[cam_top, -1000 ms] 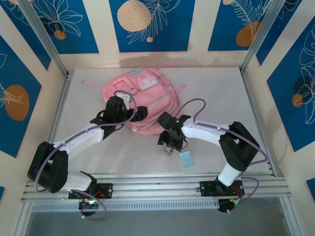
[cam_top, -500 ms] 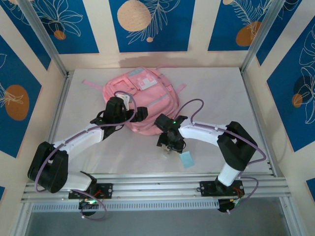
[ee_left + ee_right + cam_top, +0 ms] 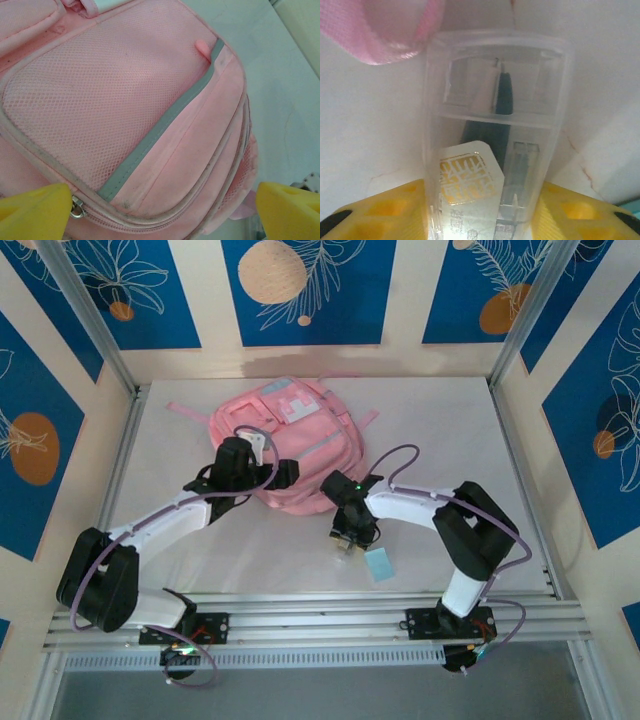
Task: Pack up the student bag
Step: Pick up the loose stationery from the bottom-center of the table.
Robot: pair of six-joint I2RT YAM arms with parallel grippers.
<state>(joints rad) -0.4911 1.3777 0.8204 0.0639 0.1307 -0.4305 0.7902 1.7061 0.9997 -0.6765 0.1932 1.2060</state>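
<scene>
Lying flat in the upper middle of the top view, the student bag [image 3: 290, 430] is a soft pink fabric backpack, its straps spread on the white table [image 3: 450, 440]. It looks limp and light. The cloth would sag and fold if lifted by a single pinch, so the firmer seams are likely the better holds: the grey trim [image 3: 165, 120] along the mesh pocket [image 3: 100, 95], the piped zipper edge, or the small metal zip pull [image 3: 76, 207] in the lower left of the left wrist view.

The left gripper [image 3: 283, 473] hangs over the bag's near end with its jaws spread wide. The 2 yellow fingertips [image 3: 35, 210] sit at the bottom corners of the wrist view and straddle the pocket without pinching any fabric.

Below and to the right of the bag, the right gripper [image 3: 347, 535] has its yellow pads [image 3: 395, 205] against both sides of a clear plastic case [image 3: 495, 125]. The case is hard, smooth and probably slippery, so it needs a square grip. A pink strap [image 3: 385, 35] lies just beyond it. A small pale blue card [image 3: 379, 565] rests on the table near this gripper.
</scene>
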